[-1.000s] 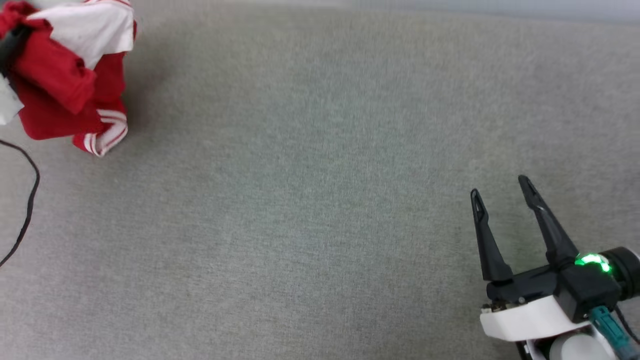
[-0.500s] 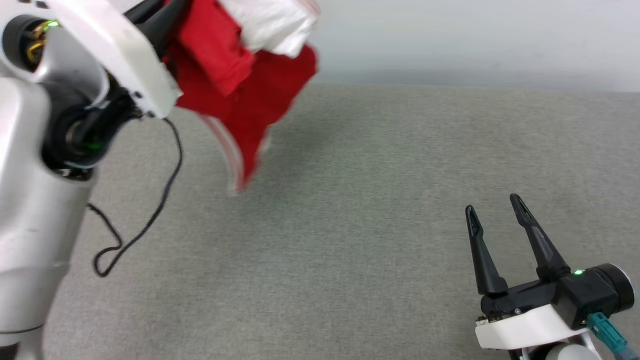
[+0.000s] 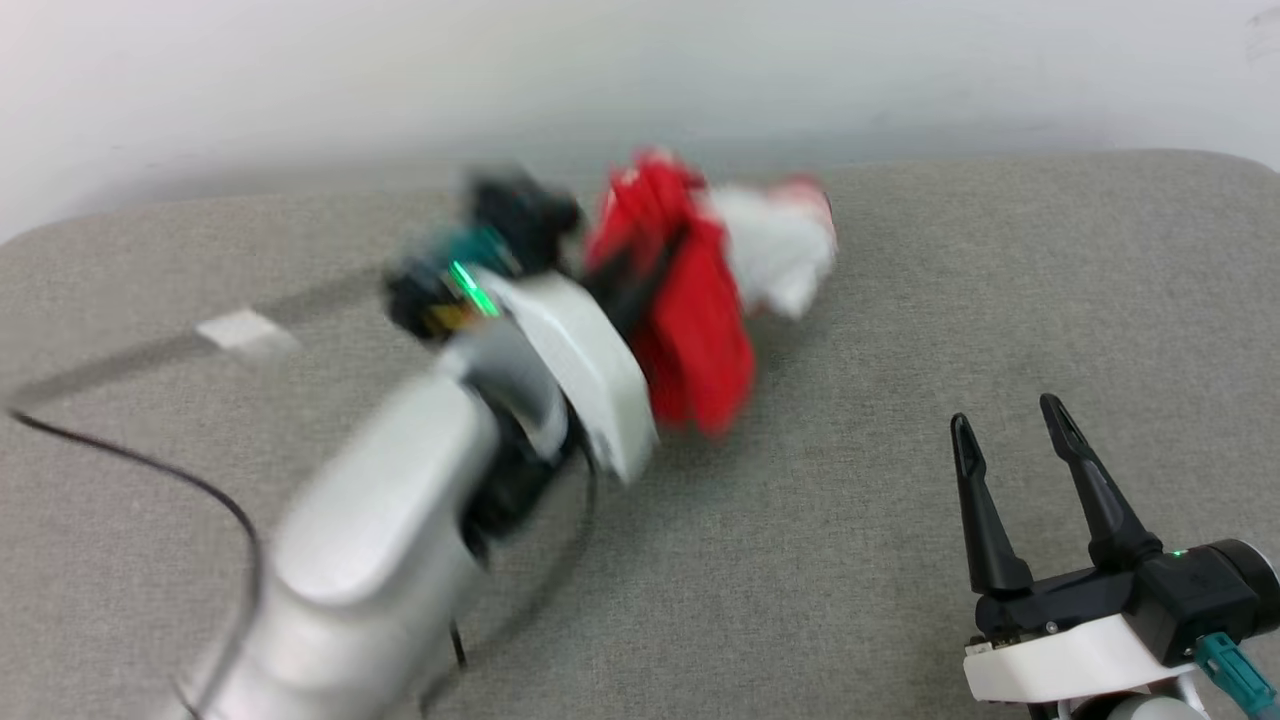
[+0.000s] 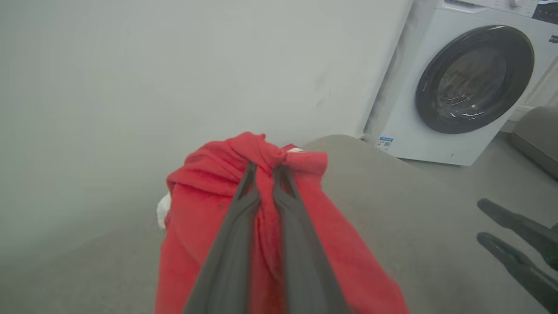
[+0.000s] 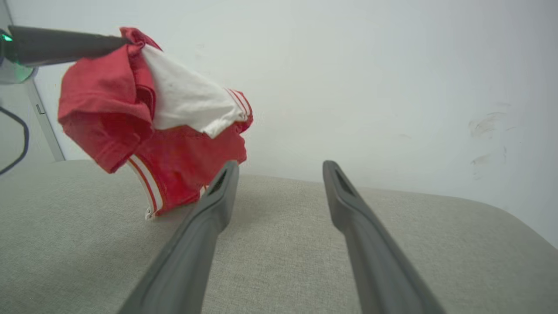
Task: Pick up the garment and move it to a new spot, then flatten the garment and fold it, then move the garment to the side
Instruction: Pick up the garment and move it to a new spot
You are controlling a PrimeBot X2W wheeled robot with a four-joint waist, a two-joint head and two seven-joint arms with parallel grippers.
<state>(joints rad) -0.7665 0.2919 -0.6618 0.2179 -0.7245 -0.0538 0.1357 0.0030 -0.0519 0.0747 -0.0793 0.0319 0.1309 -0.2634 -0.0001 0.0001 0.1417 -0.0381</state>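
The garment [image 3: 700, 340] is a bunched red jersey with a white sleeve, hanging above the grey surface near its far middle. My left gripper [image 3: 650, 270] is shut on a pinch of its red cloth, and the arm is blurred in the head view. In the left wrist view the two fingers of the left gripper [image 4: 265, 169] meet in the knot of the garment [image 4: 205, 209]. In the right wrist view the garment [image 5: 109, 96] dangles at the upper left, its striped hem close to the surface. My right gripper [image 3: 1005, 418] [image 5: 280, 168] stands open and empty at the lower right.
A grey padded surface [image 3: 900, 300] stretches under both arms, backed by a pale wall. A black cable [image 3: 150, 470] trails across its left part, near a small white tag [image 3: 245, 330]. A white washing machine [image 4: 471, 78] stands beyond the surface's right end.
The head camera has shifted. My left arm has swung the held garment from the far left toward the middle back of the surface. The right gripper stays open.
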